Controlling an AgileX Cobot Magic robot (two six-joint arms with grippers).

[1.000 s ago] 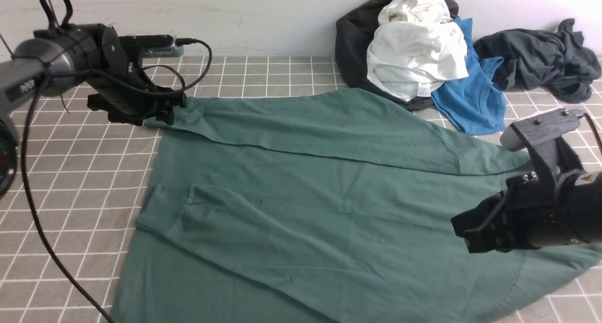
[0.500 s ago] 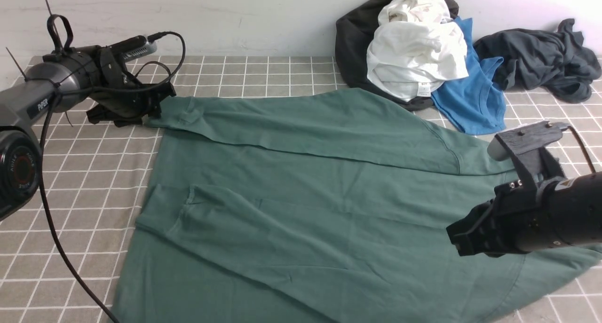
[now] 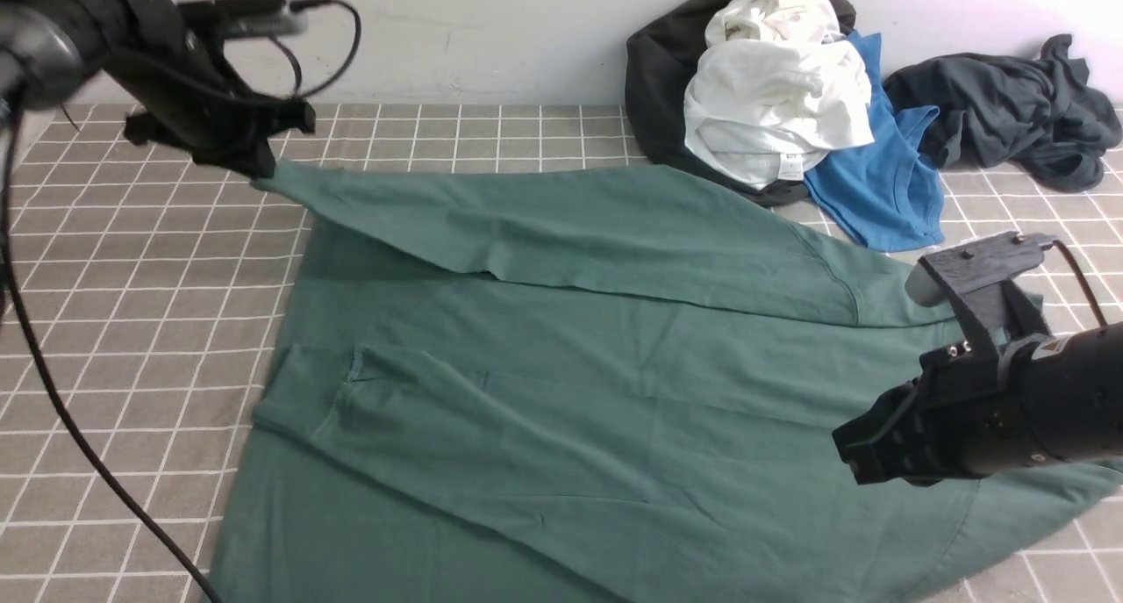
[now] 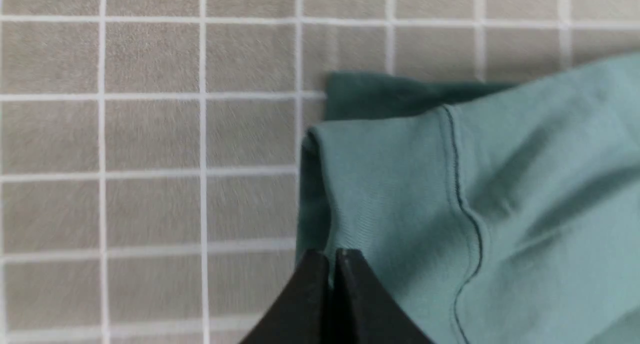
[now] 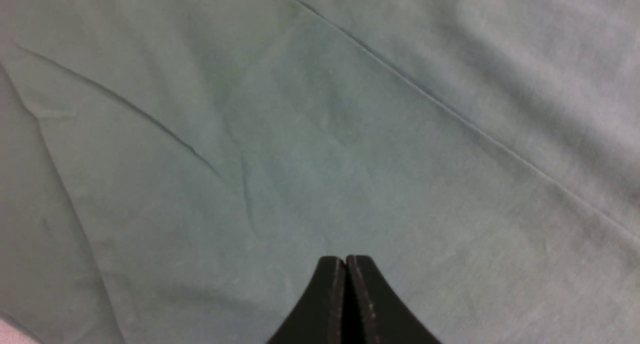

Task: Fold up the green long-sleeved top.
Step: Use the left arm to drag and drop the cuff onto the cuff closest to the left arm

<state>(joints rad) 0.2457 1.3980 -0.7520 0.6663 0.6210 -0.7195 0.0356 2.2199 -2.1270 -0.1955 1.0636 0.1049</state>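
1. Where the far-left sleeve ends, the left gripper (image 3: 256, 166) is clamped on the cuff (image 4: 380, 184) of the green long-sleeved top (image 3: 561, 392). The left wrist view shows its jaws pressed together with the cuff's edge pinched between them.
2. That sleeve (image 3: 544, 226) runs from the gripper rightward across the far part of the shirt. Its gripped end is raised off the grid-patterned table cover (image 3: 149, 322), with a shadow beneath.
3. The top itself lies spread over the middle of the table, from the near edge to the far right, and another sleeve (image 3: 421, 392) lies across its body.
4. The right gripper (image 3: 855, 456) hovers above the shirt's near-right part, jaws fully together and holding nothing. In the right wrist view only green fabric lies below its tips.
5. Far right, against the wall (image 3: 491, 32), a heap holds a white garment (image 3: 776, 103), a blue shirt (image 3: 886, 186) and dark grey-black garments (image 3: 1009, 111). The blue shirt's hem is just beside the green shoulder.
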